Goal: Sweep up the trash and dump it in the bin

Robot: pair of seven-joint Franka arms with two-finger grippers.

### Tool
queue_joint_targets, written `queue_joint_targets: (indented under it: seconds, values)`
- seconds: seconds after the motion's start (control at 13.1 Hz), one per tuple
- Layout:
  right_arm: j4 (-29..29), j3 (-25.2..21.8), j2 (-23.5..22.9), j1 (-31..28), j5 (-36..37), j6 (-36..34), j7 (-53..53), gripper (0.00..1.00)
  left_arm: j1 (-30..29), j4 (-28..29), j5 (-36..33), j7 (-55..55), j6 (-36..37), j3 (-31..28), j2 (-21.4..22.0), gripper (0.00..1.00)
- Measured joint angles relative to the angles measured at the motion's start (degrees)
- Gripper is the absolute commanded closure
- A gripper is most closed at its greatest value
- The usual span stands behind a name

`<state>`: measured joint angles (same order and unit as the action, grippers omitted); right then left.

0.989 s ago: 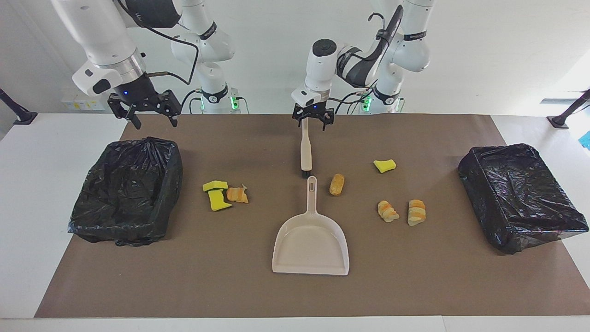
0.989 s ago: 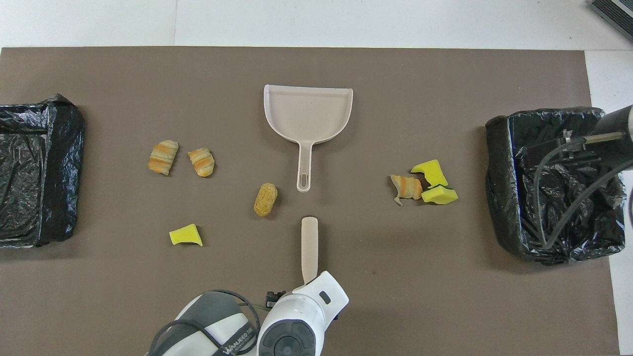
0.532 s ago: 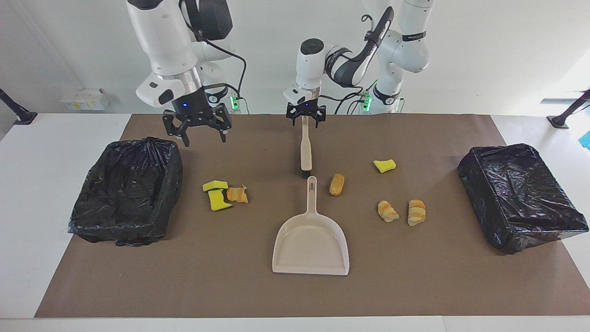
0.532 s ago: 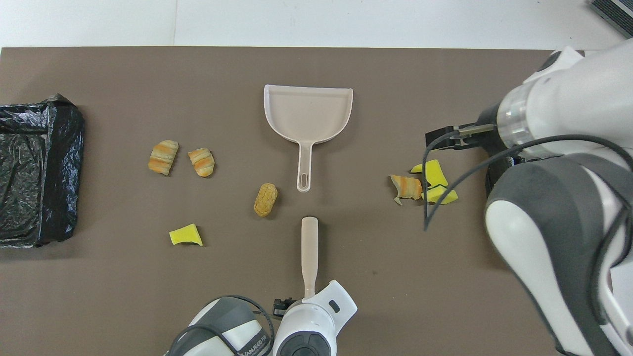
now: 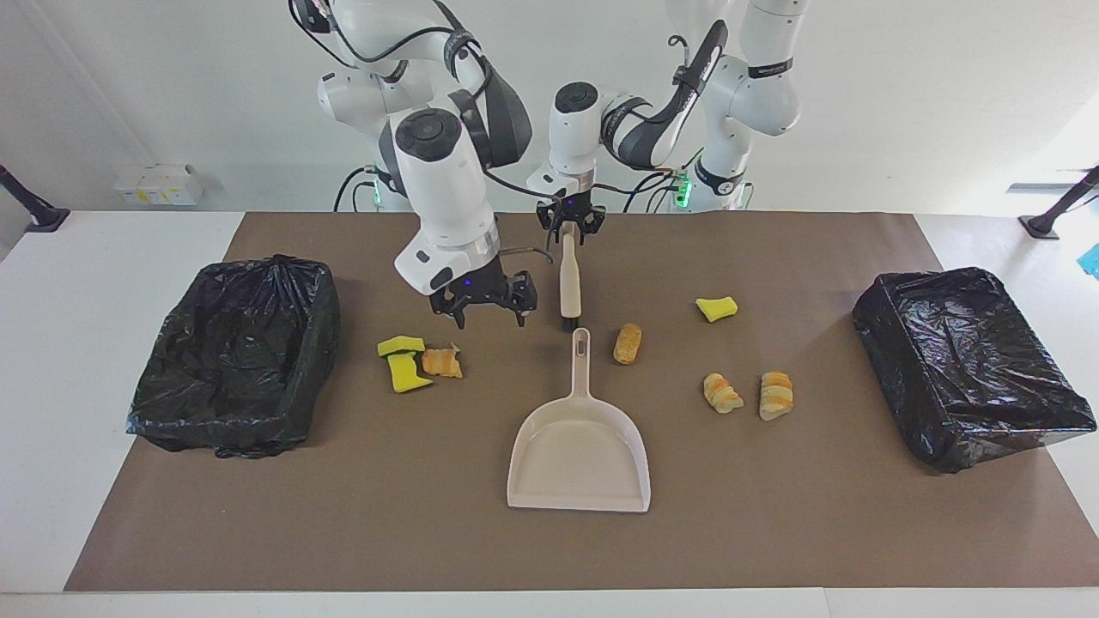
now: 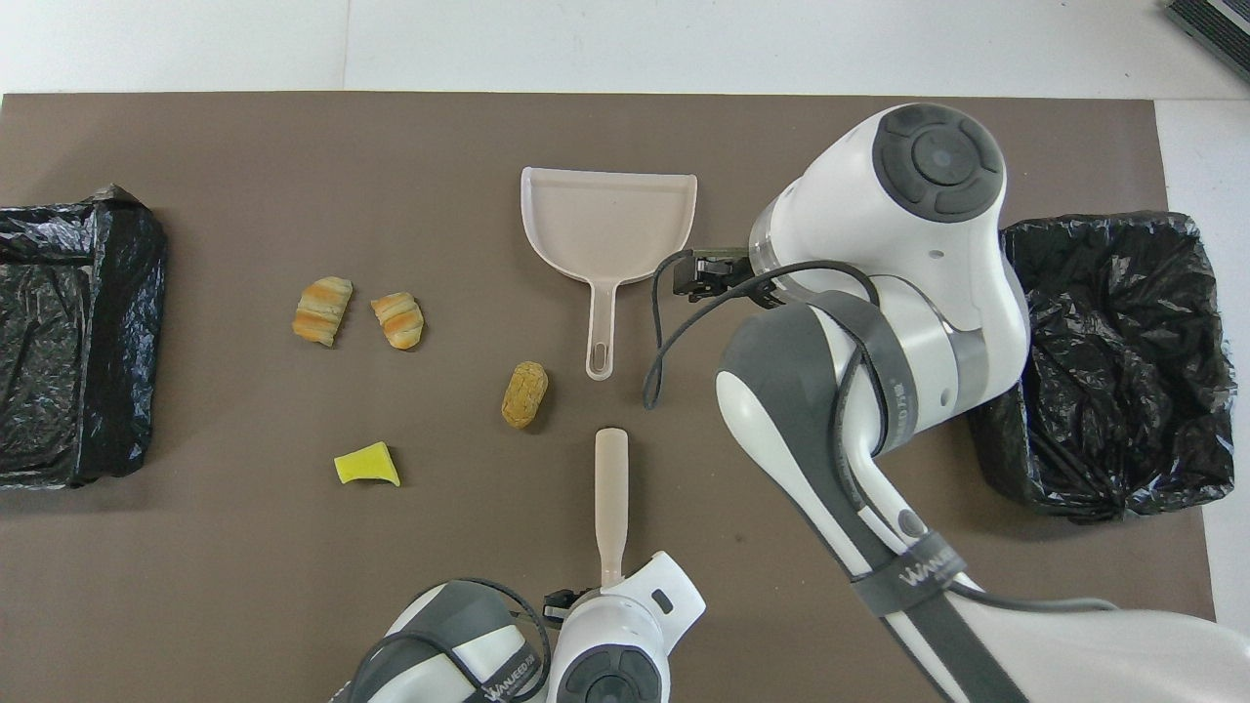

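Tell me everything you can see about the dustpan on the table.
The dustpan is beige, plastic-looking, with a flat scoop walled on three sides and a long thin handle ending in a slotted hanging hole. It lies flat on the brown mat mid-table, empty, its handle pointing toward the robots and its open mouth away from them. Nothing touches it. The brush lies just past its handle tip, and the nearest trash, a tan bread-like lump, sits beside the handle.
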<state>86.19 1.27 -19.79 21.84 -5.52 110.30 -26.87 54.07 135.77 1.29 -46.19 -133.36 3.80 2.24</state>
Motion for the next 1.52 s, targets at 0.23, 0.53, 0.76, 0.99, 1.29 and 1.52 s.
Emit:
queue_joint_targets:
  seconds: [0.23,0.53,0.76,0.99,1.29,1.52]
  values:
    - [-5.97,2.37,-6.88,2.38,-0.58,0.06,-9.07,0.00,-0.03,-0.32,-0.06,-0.09,0.07,-0.29,0.07,1.00]
    - [-9.58,2.74,-13.83,6.50,-0.58,3.50,-13.12,0.00,-2.20,-0.95,-2.75,-0.16,4.16,-1.28,1.36,1.00]
    - [-9.93,2.71,-15.44,6.48,1.15,4.02,-13.12,0.00,-3.32,-0.88,-4.22,-0.16,11.45,-1.41,5.55,1.00]
    - [-9.93,2.82,-16.25,6.76,2.27,4.78,-13.12,0.00,-6.04,0.20,-6.44,1.74,18.48,-1.38,11.79,1.00]
    - [-9.93,2.80,-17.83,7.70,2.48,5.53,-13.12,0.30,-18.85,0.52,-6.90,15.57,22.84,-1.59,16.95,1.00]
    - [-9.94,2.72,-17.82,7.60,2.48,5.53,-13.12,1.00,-30.41,0.50,-6.95,29.71,22.70,-1.87,17.35,1.00]
